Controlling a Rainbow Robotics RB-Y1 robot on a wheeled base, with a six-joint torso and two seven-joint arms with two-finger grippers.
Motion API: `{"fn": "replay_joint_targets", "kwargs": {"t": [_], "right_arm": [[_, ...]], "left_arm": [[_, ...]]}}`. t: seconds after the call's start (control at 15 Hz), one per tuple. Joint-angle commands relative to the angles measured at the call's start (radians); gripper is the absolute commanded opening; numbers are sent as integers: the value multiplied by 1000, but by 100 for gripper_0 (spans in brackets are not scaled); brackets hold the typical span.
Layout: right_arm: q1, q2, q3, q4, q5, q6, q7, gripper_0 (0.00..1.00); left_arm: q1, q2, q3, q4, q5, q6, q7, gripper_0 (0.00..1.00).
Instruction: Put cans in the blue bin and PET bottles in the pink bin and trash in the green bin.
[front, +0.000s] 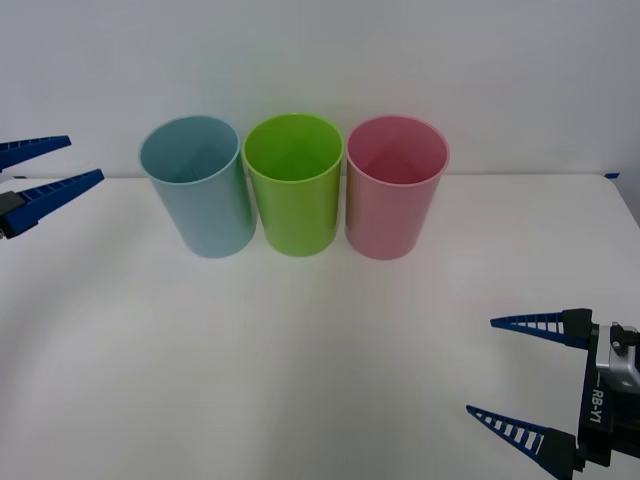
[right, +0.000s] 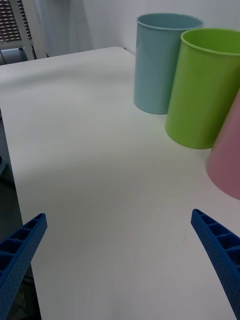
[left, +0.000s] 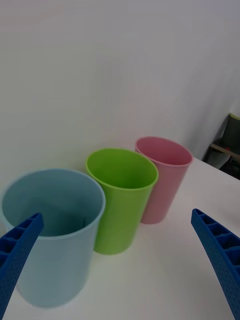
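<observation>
Three tall bins stand in a row at the back of the white table: the blue bin (front: 198, 195) on the left, the green bin (front: 293, 195) in the middle, the pink bin (front: 393, 200) on the right. My left gripper (front: 85, 158) hovers open at the far left, level with the blue bin (left: 50, 260) and looking down over the green bin (left: 120, 215) and pink bin (left: 162, 185). My right gripper (front: 480, 366) is open low at the front right, facing the blue bin (right: 160, 65), green bin (right: 205, 90) and pink bin (right: 227, 160). The cans, PET bottles and trash are out of view.
The white table (front: 300, 350) stretches bare in front of the bins, and a white wall (front: 320, 60) rises right behind them. The table's far right corner (front: 612, 176) shows. In the right wrist view its edge (right: 12, 165) drops off beside a rack (right: 15, 25).
</observation>
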Motion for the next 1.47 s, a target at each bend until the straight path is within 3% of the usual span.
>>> {"fn": "replay_joint_targets", "kwargs": {"t": [0.07, 0.2, 0.53, 0.8, 0.93, 1.47], "right_arm": [[0, 0, 0, 0, 0, 0, 0, 100], [0, 0, 0, 0, 0, 0, 0, 100], [0, 0, 0, 0, 0, 0, 0, 100], [0, 0, 0, 0, 0, 0, 0, 100], [0, 0, 0, 0, 0, 0, 0, 100], [0, 0, 0, 0, 0, 0, 0, 100]], "left_arm": [[95, -17, 8, -43, -1, -29, -18, 100], [141, -54, 26, -79, -47, -55, -22, 100], [181, -277, 92, -186, -304, -164, 28, 100], [257, -387, 98, -304, -502, -205, 74, 100], [291, -412, 92, -346, -561, -222, 94, 100], [394, -494, 31, -439, -656, -228, 123, 100]]}}
